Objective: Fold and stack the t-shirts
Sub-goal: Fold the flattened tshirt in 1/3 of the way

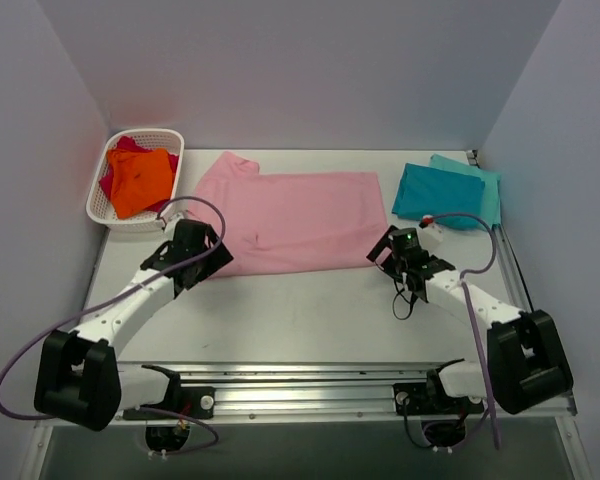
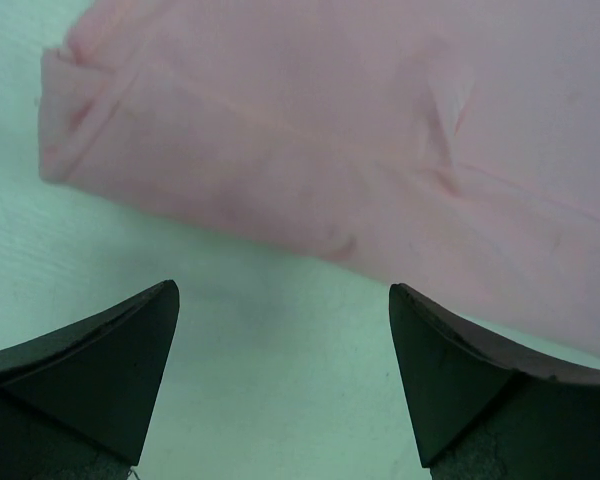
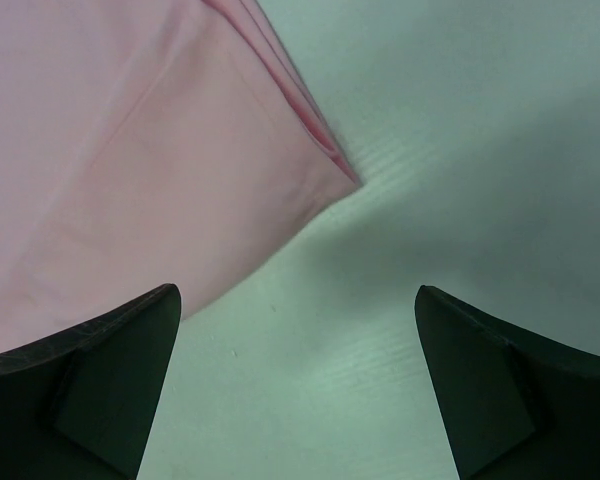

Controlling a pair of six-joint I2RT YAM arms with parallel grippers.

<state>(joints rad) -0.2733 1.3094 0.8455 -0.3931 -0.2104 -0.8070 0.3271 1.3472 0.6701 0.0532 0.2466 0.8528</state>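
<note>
The soft pink tee (image 1: pixel 295 220) is laid as a folded oblong mid-table; the teal tee (image 1: pixel 432 192) is stacked on the turquoise tee (image 1: pixel 486 190) at 2 o'clock. The left gripper (image 2: pixel 280 300) and right gripper (image 3: pixel 295 300) are seen splayed and empty at its 7 and 4 o'clock corners.

The pale surface (image 1: pixel 310 320) carries a light pink cotton t-shirt (image 1: pixel 295 220) spread flat in the middle, a white plastic lattice basket (image 1: pixel 130 224) far left, and a folded teal t-shirt (image 1: pixel 435 193) overlapping a lighter turquoise t-shirt (image 1: pixel 485 185) far right.
</note>
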